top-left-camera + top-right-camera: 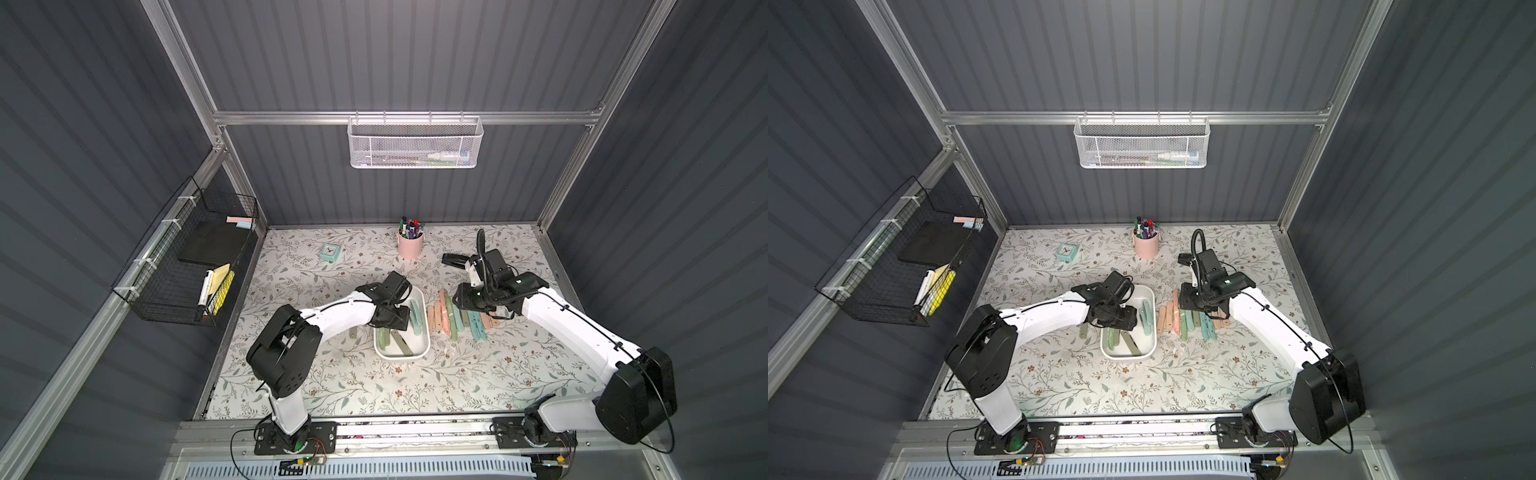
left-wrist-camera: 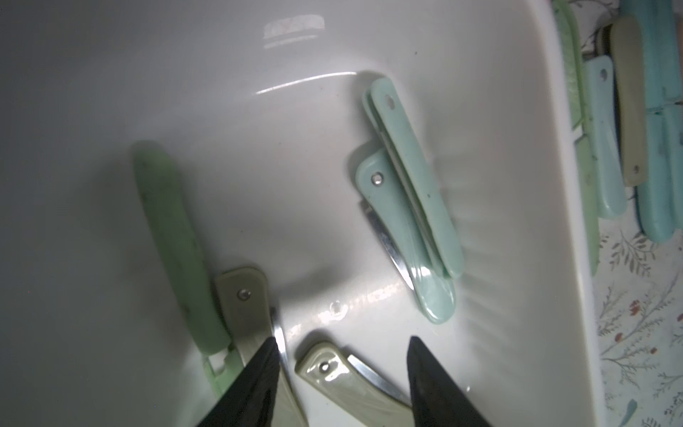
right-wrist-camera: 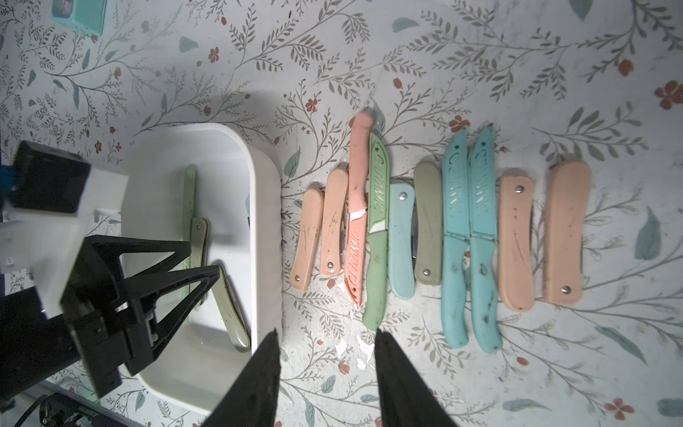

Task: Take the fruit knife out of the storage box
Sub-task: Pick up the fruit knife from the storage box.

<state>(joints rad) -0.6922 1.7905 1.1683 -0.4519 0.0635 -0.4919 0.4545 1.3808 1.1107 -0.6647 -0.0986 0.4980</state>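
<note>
On the floral table (image 1: 457,374), the white storage box (image 1: 427,332) sits just beside a row of knives (image 3: 428,222) and holds several more folding ones. My left gripper (image 2: 342,340) reaches down into the box with its jaws apart and clamping nothing, straddling the olive fruit knife (image 2: 332,373), which lies flat on the box floor. My right gripper (image 3: 326,332) hovers parted and empty over the table by the box's edge.
</note>
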